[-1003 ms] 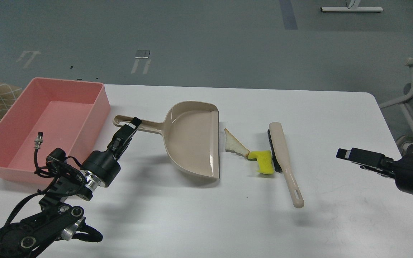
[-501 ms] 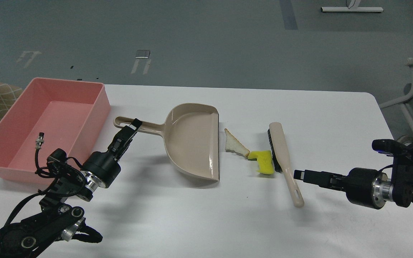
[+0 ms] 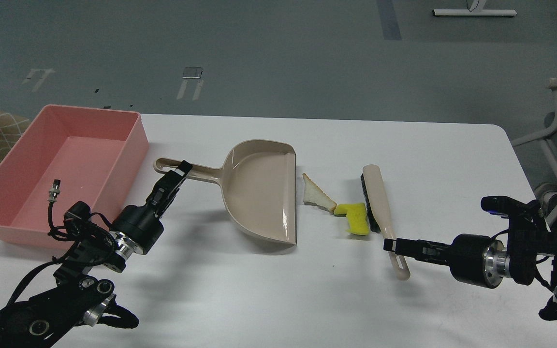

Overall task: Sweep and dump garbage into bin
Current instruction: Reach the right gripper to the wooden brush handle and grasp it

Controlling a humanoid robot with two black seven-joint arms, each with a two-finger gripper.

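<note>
White table (image 3: 307,299), rounded far-right corner. Beige dustpan (image 3: 264,191) mid-table, long handle pointing toward left edge, open mouth facing right edge. Beige hand brush (image 3: 380,208) right of centre, dark bristles on its left side, handle end with hanging slot toward near edge. Beyond far edge: grey floor (image 3: 278,58). Past right edge: white chair frame (image 3: 556,121).

Bare white tabletop (image 3: 269,299) runs open across the lower middle of the frame. Mid-frame a row blocks passage: beige plastic dustpan (image 3: 261,188), triangular white bread slice (image 3: 315,194), yellow sponge chunk (image 3: 354,218), beige long-handled brush (image 3: 380,208), with narrow gaps. The shallow pink plastic tub (image 3: 65,169) fills the upper left.
</note>
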